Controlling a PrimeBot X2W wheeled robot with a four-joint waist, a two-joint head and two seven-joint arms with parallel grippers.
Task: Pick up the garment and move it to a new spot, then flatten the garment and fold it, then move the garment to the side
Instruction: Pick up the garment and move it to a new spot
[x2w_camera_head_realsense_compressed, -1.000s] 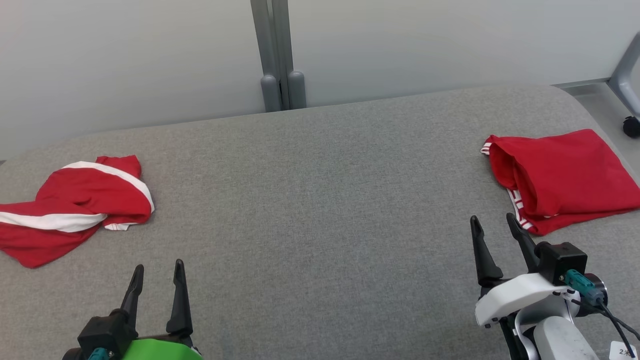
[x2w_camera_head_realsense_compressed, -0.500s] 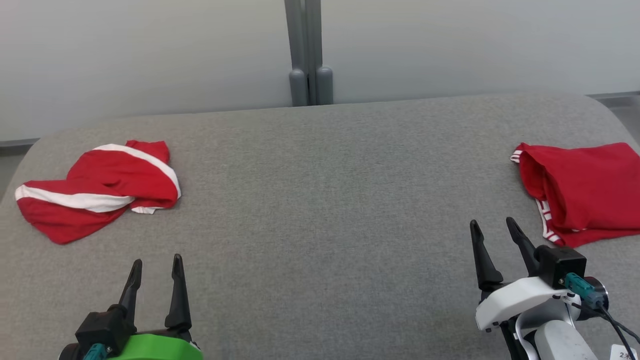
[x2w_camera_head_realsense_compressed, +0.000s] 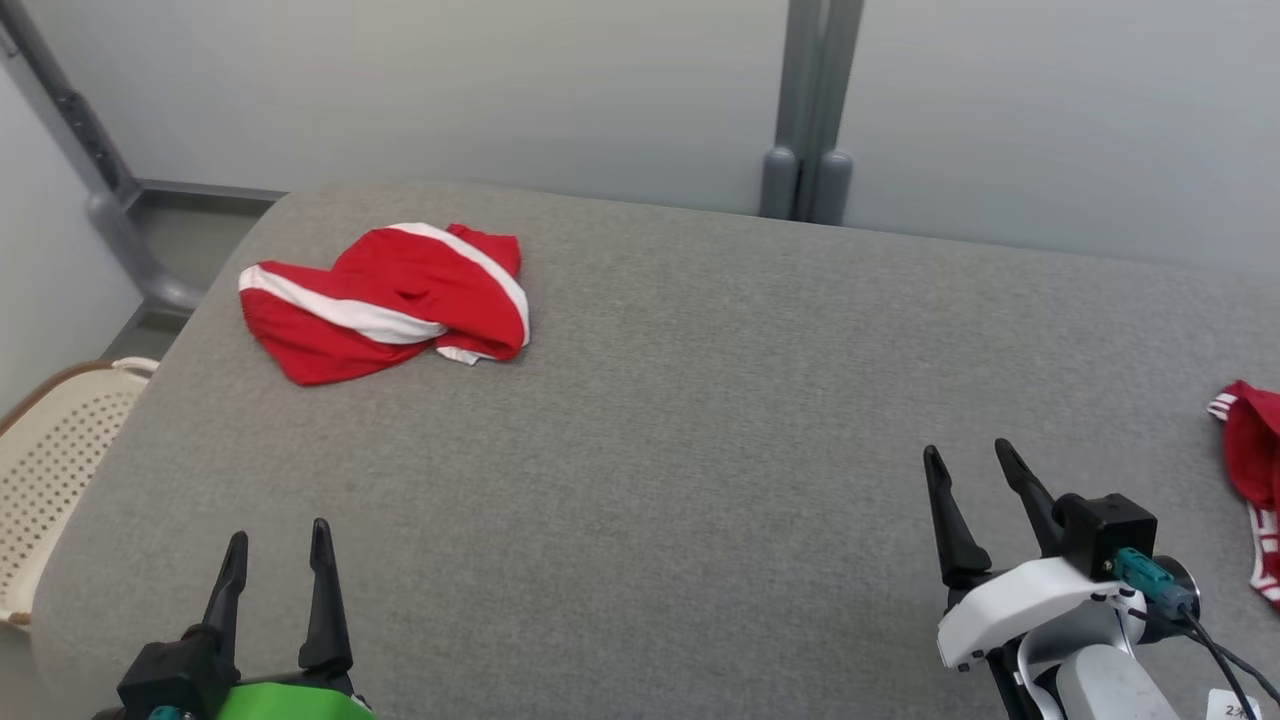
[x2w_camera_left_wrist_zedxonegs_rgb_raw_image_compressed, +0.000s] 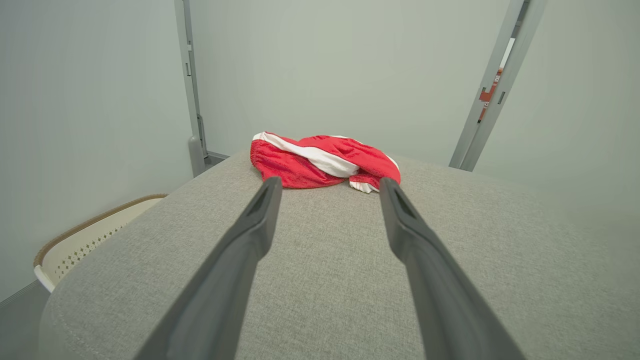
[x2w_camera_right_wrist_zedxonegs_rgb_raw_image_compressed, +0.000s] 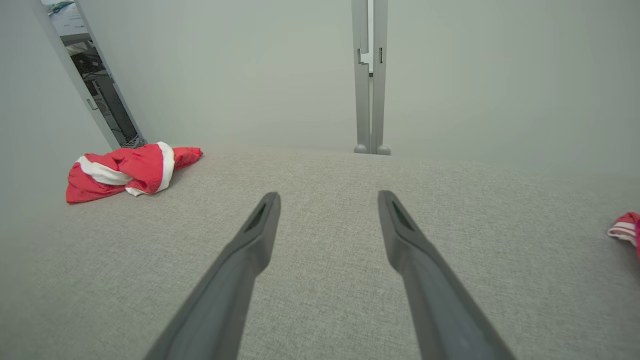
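Observation:
A crumpled red garment (x2w_camera_head_realsense_compressed: 385, 300) with white stripes lies near the far left corner of the grey padded table (x2w_camera_head_realsense_compressed: 700, 420). The left wrist view has the garment (x2w_camera_left_wrist_zedxonegs_rgb_raw_image_compressed: 325, 160) straight ahead, beyond the fingertips, and the right wrist view has the garment (x2w_camera_right_wrist_zedxonegs_rgb_raw_image_compressed: 127, 170) far to the left. My left gripper (x2w_camera_head_realsense_compressed: 277, 540) stands open at the lower left, well short of the garment, holding nothing. At the lower right my right gripper (x2w_camera_head_realsense_compressed: 972, 455) is open and empty too.
A second red garment (x2w_camera_head_realsense_compressed: 1250, 470), folded, lies at the table's right edge; its corner (x2w_camera_right_wrist_zedxonegs_rgb_raw_image_compressed: 625, 227) shows in the right wrist view. A cream perforated basket (x2w_camera_head_realsense_compressed: 50, 470) stands on the floor left of the table. Grey wall panels and a post (x2w_camera_head_realsense_compressed: 808, 130) stand behind.
The head camera has turned left, so the whole picture has shifted right: the crumpled garment sits nearer the middle and the folded one has slid to the right edge. Both grippers stay open.

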